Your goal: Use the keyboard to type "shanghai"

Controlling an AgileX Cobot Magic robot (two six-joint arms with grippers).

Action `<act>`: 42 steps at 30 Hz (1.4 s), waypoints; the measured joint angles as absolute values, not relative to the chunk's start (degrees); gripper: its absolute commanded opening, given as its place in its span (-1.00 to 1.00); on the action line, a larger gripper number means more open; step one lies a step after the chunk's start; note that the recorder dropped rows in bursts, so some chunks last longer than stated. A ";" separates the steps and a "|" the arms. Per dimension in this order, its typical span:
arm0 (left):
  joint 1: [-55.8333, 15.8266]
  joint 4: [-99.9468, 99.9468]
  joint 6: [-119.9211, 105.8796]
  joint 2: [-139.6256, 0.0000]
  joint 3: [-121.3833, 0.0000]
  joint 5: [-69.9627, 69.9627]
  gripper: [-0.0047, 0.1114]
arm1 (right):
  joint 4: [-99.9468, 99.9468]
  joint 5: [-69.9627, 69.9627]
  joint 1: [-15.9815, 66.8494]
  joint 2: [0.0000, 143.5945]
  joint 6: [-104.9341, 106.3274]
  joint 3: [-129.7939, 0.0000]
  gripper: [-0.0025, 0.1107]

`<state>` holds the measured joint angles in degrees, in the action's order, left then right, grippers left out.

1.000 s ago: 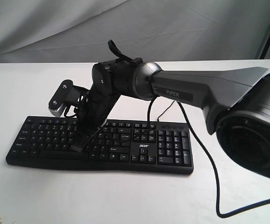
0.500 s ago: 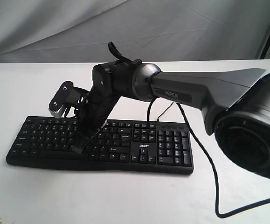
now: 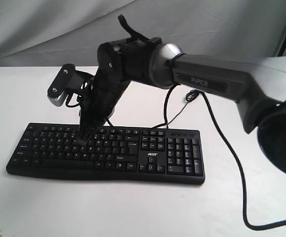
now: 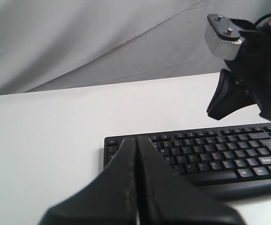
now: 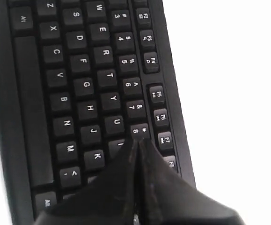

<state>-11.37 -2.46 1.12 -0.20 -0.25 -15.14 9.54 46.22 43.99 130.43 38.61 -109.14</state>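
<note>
The black keyboard [image 3: 175, 158] lies flat on the white table, its "acer" logo near the arrow keys. My right gripper [image 3: 82, 140] reaches across from the right, shut with nothing in it, and points down at the upper letter rows left of the middle. In the right wrist view the keyboard [image 5: 79, 84] fills the left and middle of the frame. There the shut right gripper [image 5: 136, 141] has its tip over the edge between the I key and the 8 key; whether it touches a key I cannot tell. My left gripper [image 4: 137, 139] is shut and empty, short of the left end of the keyboard [image 4: 219, 154].
A thin black cable [image 3: 222, 148] runs from the keyboard's back edge across the table [image 3: 108, 207] to the right. The right arm's large grey body [image 3: 276, 123] fills the right side. A grey cloth backdrop [image 3: 59, 29] hangs behind the table.
The right arm has risen, and its shut tip has moved from the lower letter rows toward the rows nearer the keyboard's back edge. The keyboard has not moved.
</note>
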 measured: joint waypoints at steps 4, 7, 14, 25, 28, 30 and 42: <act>-11.37 -2.46 1.12 -0.20 -0.25 -15.14 -0.92 | 6.43 47.43 45.05 125.48 35.74 -106.59 -0.96; -11.37 -2.46 1.12 -0.20 -0.25 -15.14 -0.92 | 4.33 45.88 45.90 118.54 33.15 -100.05 -0.96; -11.37 -2.46 1.12 -0.20 -0.25 -15.14 -0.92 | 0.00 36.18 46.27 97.77 26.13 -79.38 -0.96; -11.37 -2.46 1.12 -0.20 -0.25 -15.14 -0.92 | -4.10 34.55 46.27 69.72 17.23 -62.39 -0.96; -11.37 -2.46 1.12 -0.20 -0.25 -15.14 -0.92 | -4.10 34.17 46.27 67.54 17.23 -62.39 -0.96; -11.37 -2.46 1.12 -0.20 -0.25 -15.14 -0.92 | -4.10 34.03 46.27 67.07 17.23 -62.39 -0.96; -11.37 -2.46 1.12 -0.20 -0.25 -15.14 -0.92 | 4.33 21.99 22.87 44.77 13.28 -54.58 -0.96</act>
<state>-11.37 -2.46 1.12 -0.20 -0.25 -15.14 4.33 21.99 22.87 44.77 13.28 -54.58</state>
